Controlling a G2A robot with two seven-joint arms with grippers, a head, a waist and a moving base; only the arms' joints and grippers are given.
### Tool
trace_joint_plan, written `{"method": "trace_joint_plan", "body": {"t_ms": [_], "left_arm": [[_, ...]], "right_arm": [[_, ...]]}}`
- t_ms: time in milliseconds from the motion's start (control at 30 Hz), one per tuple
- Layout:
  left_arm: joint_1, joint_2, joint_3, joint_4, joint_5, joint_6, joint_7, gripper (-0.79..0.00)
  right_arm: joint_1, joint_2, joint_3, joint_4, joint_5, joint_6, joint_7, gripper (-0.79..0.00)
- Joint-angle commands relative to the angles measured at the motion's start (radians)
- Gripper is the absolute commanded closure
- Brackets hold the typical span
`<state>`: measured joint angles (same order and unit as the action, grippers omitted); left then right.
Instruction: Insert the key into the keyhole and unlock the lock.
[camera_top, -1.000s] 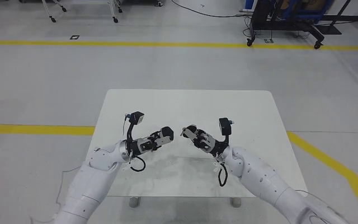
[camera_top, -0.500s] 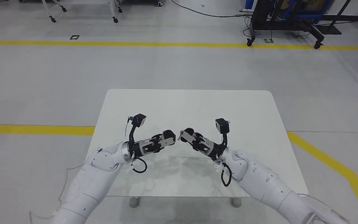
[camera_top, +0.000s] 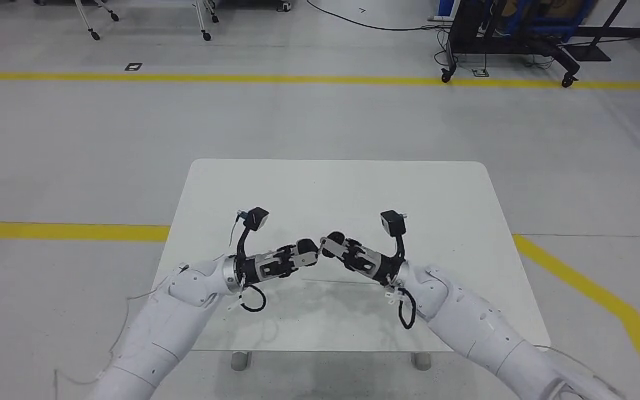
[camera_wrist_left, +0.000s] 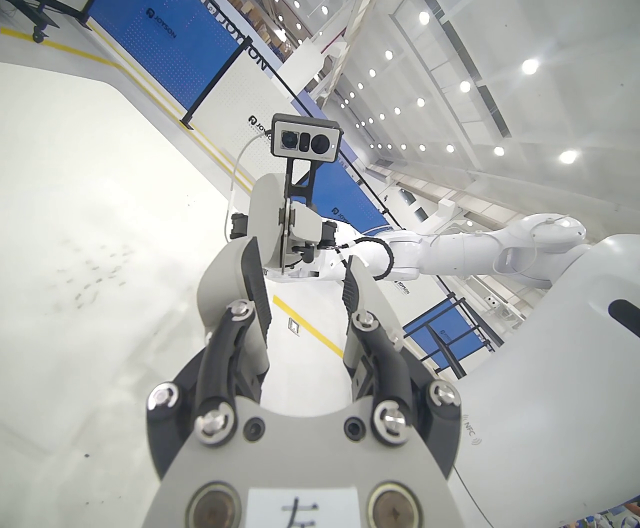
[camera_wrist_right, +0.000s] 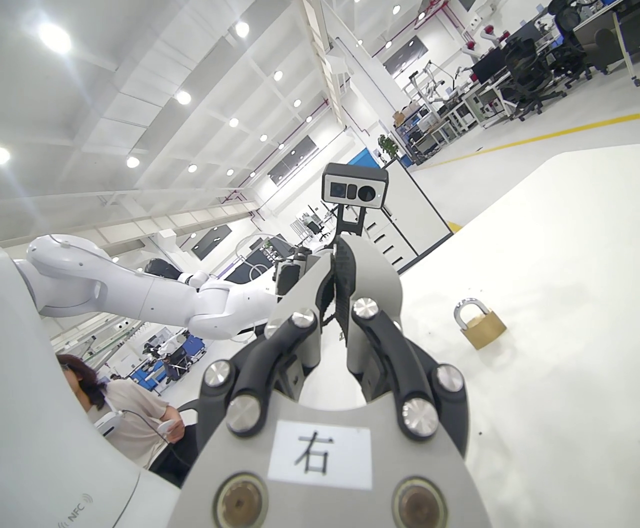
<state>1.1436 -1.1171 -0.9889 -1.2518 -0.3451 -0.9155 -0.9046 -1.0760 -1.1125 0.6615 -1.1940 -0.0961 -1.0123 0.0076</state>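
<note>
Brass lock (camera_wrist_right: 479, 326) rests on the worktop (camera_wrist_right: 560, 240), shackle closed. It sits off to one side of the right gripper (camera_wrist_right: 339, 262), near it but not touching. The right gripper's fingers are pressed together; possibly something thin is pinched between them, too hidden to tell. The left gripper (camera_wrist_left: 300, 260) has its fingers apart with nothing between them. In the top view both grippers hang over mid-worktop, facing each other, tips almost meeting.

Lock (camera_wrist_right: 481, 330) on table (camera_wrist_right: 550, 225), left tool (camera_wrist_left: 301, 257) facing right tool (camera_wrist_right: 336, 250)
</note>
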Motion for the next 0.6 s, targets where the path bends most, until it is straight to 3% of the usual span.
{"method": "trace_joint_plan", "body": {"t_ms": [0,200,300,567], "left_arm": [[-0.008,-0.001,0.007,0.011,0.000,0.005,-0.005,-0.286],[-0.022,-0.005,0.029,0.025,-0.004,0.003,-0.003,-0.151],[-0.027,-0.008,0.037,0.036,-0.003,0.008,0.002,0.000],[-0.031,-0.011,0.045,0.053,-0.004,0.004,0.024,0.000]], "right_arm": [[0.000,-0.003,0.003,0.002,0.006,0.000,0.013,0.000],[-0.004,-0.011,0.016,0.008,0.014,0.000,0.040,0.000],[-0.009,-0.015,0.023,0.008,0.016,0.000,0.052,0.000],[-0.015,-0.023,0.040,0.014,0.013,0.000,0.084,0.000]]}}
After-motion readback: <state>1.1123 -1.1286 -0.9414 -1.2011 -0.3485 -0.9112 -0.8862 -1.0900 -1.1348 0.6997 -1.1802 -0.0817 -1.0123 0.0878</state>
